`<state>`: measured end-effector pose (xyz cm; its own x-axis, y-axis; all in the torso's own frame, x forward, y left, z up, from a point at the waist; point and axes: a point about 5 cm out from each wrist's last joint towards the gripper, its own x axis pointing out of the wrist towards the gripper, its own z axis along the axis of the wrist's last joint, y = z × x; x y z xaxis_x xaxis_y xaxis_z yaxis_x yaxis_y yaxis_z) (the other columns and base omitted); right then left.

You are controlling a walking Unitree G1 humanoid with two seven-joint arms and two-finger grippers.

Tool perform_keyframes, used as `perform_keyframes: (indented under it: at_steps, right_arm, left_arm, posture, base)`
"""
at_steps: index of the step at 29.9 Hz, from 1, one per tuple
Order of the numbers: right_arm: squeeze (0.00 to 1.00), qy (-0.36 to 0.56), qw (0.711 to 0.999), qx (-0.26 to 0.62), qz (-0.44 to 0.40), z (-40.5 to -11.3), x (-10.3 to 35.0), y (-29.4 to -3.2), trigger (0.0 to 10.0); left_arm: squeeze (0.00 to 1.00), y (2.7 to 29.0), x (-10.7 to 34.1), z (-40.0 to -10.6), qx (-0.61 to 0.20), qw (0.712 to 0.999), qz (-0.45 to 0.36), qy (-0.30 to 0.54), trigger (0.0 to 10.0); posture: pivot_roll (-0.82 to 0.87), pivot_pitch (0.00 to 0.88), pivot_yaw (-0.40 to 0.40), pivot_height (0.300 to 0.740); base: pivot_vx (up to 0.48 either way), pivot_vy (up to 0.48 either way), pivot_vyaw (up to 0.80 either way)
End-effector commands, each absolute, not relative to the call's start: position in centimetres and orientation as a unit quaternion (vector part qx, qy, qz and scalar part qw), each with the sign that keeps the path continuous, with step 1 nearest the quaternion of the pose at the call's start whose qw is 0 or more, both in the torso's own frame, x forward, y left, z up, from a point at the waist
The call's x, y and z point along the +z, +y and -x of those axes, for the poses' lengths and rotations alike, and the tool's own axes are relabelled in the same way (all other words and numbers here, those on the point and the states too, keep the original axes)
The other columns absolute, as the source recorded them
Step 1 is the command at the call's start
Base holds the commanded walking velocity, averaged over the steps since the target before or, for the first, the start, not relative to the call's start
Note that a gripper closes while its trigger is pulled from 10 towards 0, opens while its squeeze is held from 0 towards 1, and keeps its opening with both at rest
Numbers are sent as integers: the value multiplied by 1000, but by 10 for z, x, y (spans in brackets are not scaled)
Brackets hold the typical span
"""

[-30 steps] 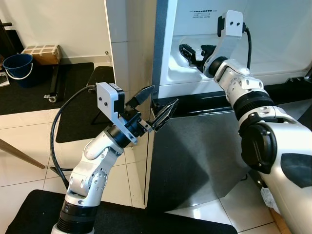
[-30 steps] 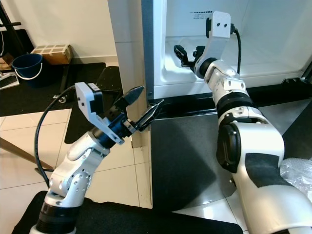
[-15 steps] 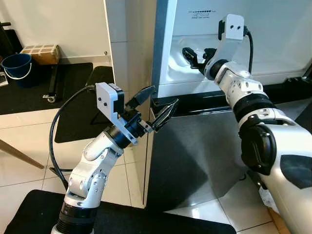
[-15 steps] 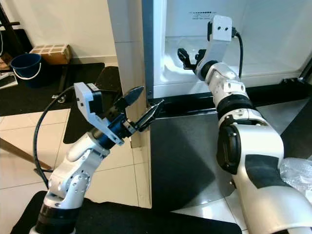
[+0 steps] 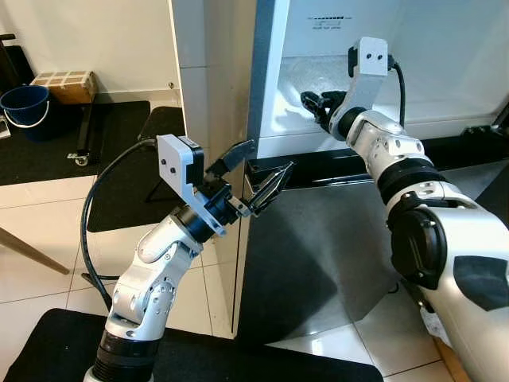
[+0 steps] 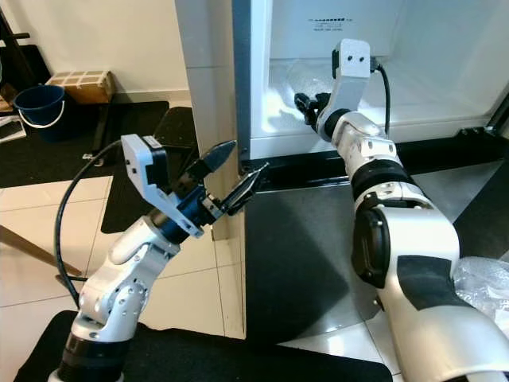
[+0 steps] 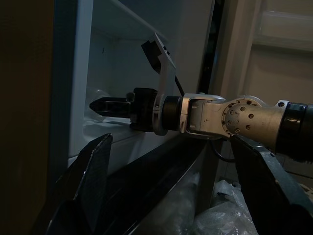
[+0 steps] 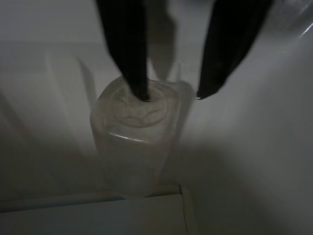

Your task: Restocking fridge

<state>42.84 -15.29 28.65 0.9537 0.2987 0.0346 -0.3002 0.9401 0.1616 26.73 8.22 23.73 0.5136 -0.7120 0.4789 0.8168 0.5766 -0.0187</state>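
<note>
Open white fridge compartment (image 5: 318, 119) with a pale, brightly lit inner floor; below it a dark steel-grey lower door front (image 5: 326, 255). Inside, on the white floor near the back, a clear plastic bottle (image 8: 134, 132) lying with its base toward the right wrist camera — contents not discernible. Seen from the head, a clear plastic shape (image 6: 306, 78) on the same shelf, just beyond the fingertips.

Right silver arm stretched forward and up into the compartment, right gripper (image 6: 306, 103) low over the shelf floor. In the right wrist view, two black fingers (image 8: 124, 44) spread apart, empty, one tip over the bottle's base, the other just beside it — contact impossible to judge. Nothing grasped.

Left silver arm bent at the elbow, raised in front of the fridge's left edge, left gripper (image 5: 258, 171) spread wide and empty, tips close to the dark ledge between the two compartments.

Off to the left on the floor: blue plastic bucket (image 5: 28, 107), cardboard box (image 5: 67, 86), black mat (image 5: 119, 159) on pale tiles. Crumpled clear plastic wrap (image 6: 485, 282) at lower right.
</note>
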Motion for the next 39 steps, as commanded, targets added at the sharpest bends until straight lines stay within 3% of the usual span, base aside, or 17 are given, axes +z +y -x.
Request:
perform_keyframes:
  at_steps: [1,7,8,9,10,12,13,21,39]
  right_arm:
    - [0,6,983,159,-92,-428,279,-149,980]
    - [0,-9,983,157,-99,-428,284,-152,1020]
    - [0,-16,983,153,-101,-428,286,-154,10000]
    - [0,-23,985,143,-95,-428,289,-158,10000]
    - [176,-32,986,135,-96,-428,292,-163,10000]
    - [176,-38,986,129,-97,-428,294,-166,10000]
    - [1000,-48,987,123,-95,-428,298,-170,10000]
    - [1000,-107,981,121,-107,-425,323,-179,10000]
    - [1000,-112,981,149,-52,-426,340,-160,10000]
  left_arm:
    - [0,82,235,-266,-444,862,125,-210,10000]
    - [0,82,235,-267,-445,862,124,-210,10000]
    - [0,82,235,-267,-445,861,125,-210,10000]
    - [0,82,235,-267,-446,861,124,-210,10000]
    - [0,82,235,-267,-447,861,124,-211,10000]
    - [0,81,235,-267,-447,860,124,-211,10000]
    - [0,81,236,-267,-448,860,124,-211,10000]
    - [0,80,237,-266,-450,858,125,-214,10000]
    - [0,80,244,-255,-443,857,133,-226,10000]
  posture:
    - [84,45,-45,740]
    - [85,41,-44,740]
    - [84,38,-42,740]
    - [84,36,-41,740]
    - [83,35,-40,740]
    - [83,35,-40,740]
    - [83,33,-40,740]
    - [80,42,-41,740]
    - [106,112,-79,740]
  base:
    - [0,0,0]
    - [0,0,0]
    - [0,0,0]
    - [0,0,0]
    - [0,0,0]
    - [0,0,0]
    - [0,0,0]
    - [0,0,0]
    - [0,0,0]
